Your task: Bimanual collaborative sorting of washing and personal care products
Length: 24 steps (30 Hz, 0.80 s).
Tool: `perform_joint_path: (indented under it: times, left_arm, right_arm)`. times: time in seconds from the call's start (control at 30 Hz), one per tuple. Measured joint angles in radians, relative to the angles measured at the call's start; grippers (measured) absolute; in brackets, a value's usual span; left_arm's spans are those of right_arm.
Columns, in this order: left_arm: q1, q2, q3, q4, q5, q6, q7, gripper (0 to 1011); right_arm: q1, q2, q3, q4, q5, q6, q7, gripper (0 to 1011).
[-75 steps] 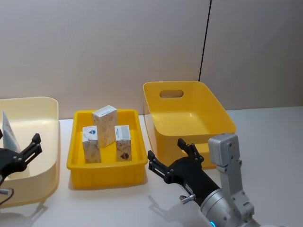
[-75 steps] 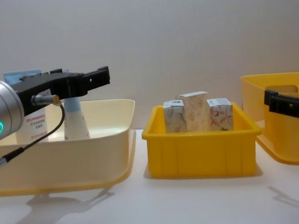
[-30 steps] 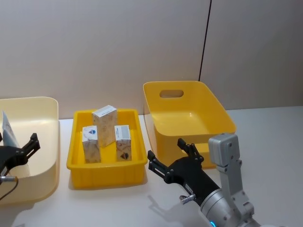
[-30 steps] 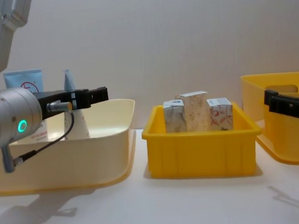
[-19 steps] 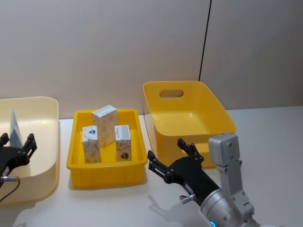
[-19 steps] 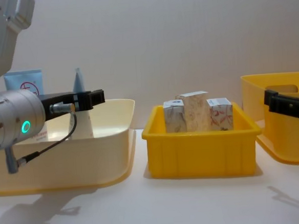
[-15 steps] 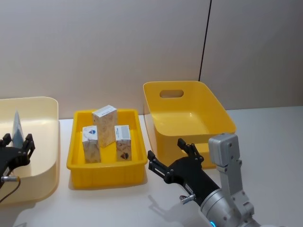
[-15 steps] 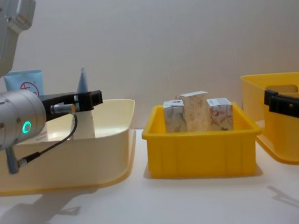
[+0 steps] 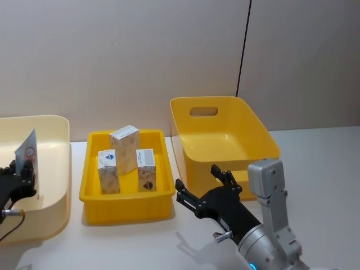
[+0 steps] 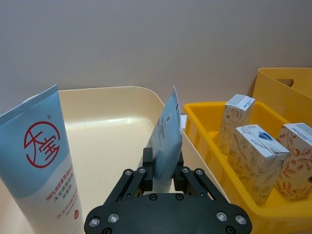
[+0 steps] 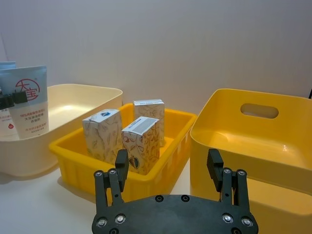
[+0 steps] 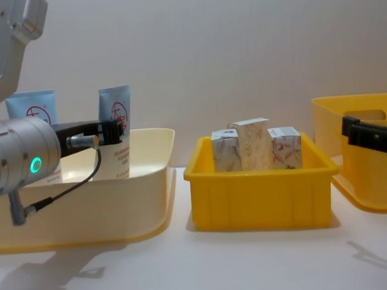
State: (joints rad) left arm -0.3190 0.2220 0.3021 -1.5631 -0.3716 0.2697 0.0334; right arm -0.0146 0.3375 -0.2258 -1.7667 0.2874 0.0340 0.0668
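Note:
My left gripper (image 10: 163,171) is shut on a light-blue tube (image 10: 166,138), holding it upright inside the cream bin (image 10: 117,92). In the chest view the held tube (image 12: 116,134) shows its red logo, with the left gripper (image 12: 110,132) at its middle. A second tube (image 10: 41,161) stands beside it in the same bin. Three leaf-patterned cartons (image 9: 125,159) stand in the yellow tray (image 9: 126,205). My right gripper (image 9: 207,188) hovers open with nothing in it, in front of the tray's right end; the right wrist view shows the right gripper (image 11: 168,165) facing the cartons (image 11: 140,144).
A deep yellow bin (image 9: 222,135) with a handle slot stands to the right of the tray and holds nothing. The white table (image 9: 320,169) stretches out to the right and in front. A wall runs close behind the bins.
My left gripper closed on the tube and turned it, so its printed face now shows in the chest view instead of its thin edge. The right arm has not moved.

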Motion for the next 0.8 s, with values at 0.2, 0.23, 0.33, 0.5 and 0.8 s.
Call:
perform_joint_path:
  times: [0.2,0.23,0.33,0.5,0.8]
  left_arm:
    - [0.0,0.0,-0.002,0.001,0.0,-0.003,-0.004,202]
    - [0.0,0.0,-0.002,0.002,0.0,-0.006,-0.007,201]
    - [-0.001,0.001,-0.006,0.005,-0.002,-0.023,-0.022,180]
    - [-0.004,0.009,-0.017,0.009,-0.01,-0.062,-0.055,151]
    - [-0.01,0.033,-0.051,0.011,-0.048,-0.16,-0.156,146]
  right_arm:
    - [0.0,0.0,0.0,0.0,0.0,0.0,0.0,1001]
    - [0.0,0.0,0.0,0.0,0.0,0.0,0.0,1001]
    - [0.0,0.0,0.0,0.0,0.0,0.0,0.0,1001]
    - [0.0,0.0,0.0,0.0,0.0,0.0,0.0,1001]
    - [0.0,0.0,0.0,0.0,0.0,0.0,0.0,1001]
